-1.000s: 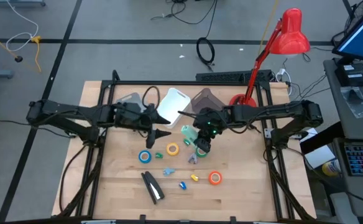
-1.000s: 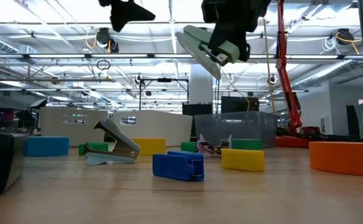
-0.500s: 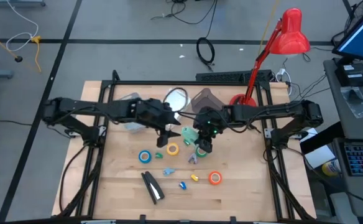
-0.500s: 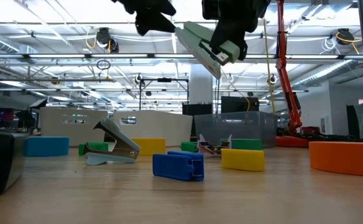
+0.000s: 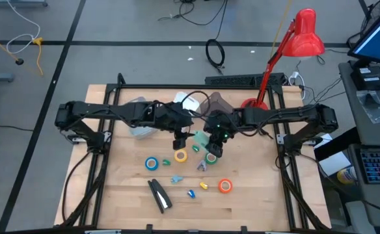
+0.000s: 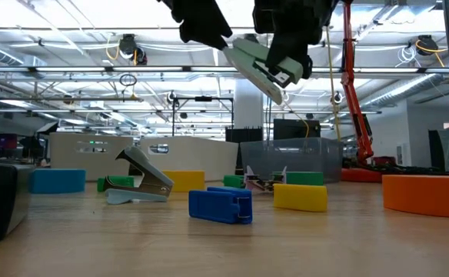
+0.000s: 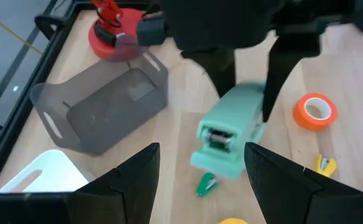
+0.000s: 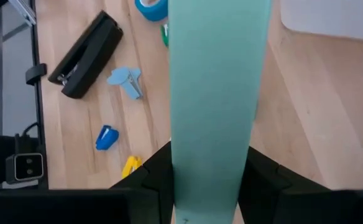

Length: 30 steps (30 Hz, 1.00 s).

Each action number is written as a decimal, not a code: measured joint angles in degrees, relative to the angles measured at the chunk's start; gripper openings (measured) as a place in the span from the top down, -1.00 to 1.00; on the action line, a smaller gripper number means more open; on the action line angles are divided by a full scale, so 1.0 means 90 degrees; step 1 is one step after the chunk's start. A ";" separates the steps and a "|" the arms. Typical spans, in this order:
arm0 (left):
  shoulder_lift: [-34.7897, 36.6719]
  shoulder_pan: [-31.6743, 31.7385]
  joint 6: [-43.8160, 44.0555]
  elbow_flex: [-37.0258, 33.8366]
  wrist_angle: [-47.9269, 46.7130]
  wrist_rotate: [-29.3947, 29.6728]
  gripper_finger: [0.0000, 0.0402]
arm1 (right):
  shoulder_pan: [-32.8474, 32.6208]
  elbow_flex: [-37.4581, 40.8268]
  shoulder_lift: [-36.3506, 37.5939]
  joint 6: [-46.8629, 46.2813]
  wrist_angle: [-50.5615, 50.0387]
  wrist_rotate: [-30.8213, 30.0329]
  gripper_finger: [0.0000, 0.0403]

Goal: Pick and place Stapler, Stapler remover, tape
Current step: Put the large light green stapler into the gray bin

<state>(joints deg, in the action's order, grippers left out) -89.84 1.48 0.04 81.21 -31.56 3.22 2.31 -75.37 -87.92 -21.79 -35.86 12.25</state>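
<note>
Staplers number two: right jaws (image 6: 280,65) clamp green stapler (image 6: 259,65); left jaws (image 7: 197,165) open.

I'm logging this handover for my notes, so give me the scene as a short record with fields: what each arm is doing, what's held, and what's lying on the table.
right gripper: jaws shut on the green stapler, held in the air above the table
left gripper: jaws open, holding nothing, close beside the green stapler
black stapler: lying on the table, near its front edge
orange tape: flat on the table
blue tape: flat on the table
yellow tape: flat on the table
grey bin: at the back, next to the red lamp
</note>
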 joint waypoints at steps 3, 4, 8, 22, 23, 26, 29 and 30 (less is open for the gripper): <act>0.0007 0.0000 0.0008 0.0000 0.0007 -0.0109 -0.18 | 0.0000 0.0000 0.0000 0.0018 0.0220 0.0019 0.42; 0.0005 0.0000 0.0007 0.0000 -0.0002 -0.0175 -0.18 | 0.0000 0.0000 0.0000 0.0028 0.0310 0.0055 0.42; 0.0005 0.0000 0.0005 0.0000 -0.0006 -0.0407 -0.18 | -0.0002 0.0000 0.0000 0.0121 0.0707 0.0316 0.42; -0.0092 0.0209 0.0141 -0.0009 0.0203 -0.1454 -0.18 | -0.0260 0.0007 0.0000 0.0296 0.0793 0.0316 0.42; -0.0123 0.0208 0.0158 -0.0009 0.0255 -0.1522 -0.18 | -0.0267 0.0005 0.0000 0.0314 0.0821 0.0330 0.42; -0.0205 0.0197 0.0212 -0.0004 0.0285 -0.1717 -0.18 | -0.0272 0.0007 -0.0002 0.0342 0.0826 0.0339 0.42; -0.0276 0.0199 0.0223 -0.0010 0.0418 -0.1944 -0.18 | -0.0272 0.0006 0.0002 0.0348 0.0848 0.0340 0.42; -0.0289 0.0199 0.0224 -0.0007 0.0399 -0.1994 -0.18 | -0.0272 0.0005 0.0002 0.0348 0.0851 0.0338 0.42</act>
<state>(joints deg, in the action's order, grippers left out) -92.44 3.27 2.05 81.14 -27.97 -14.72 -0.14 -75.33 -87.90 -18.65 -28.20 15.29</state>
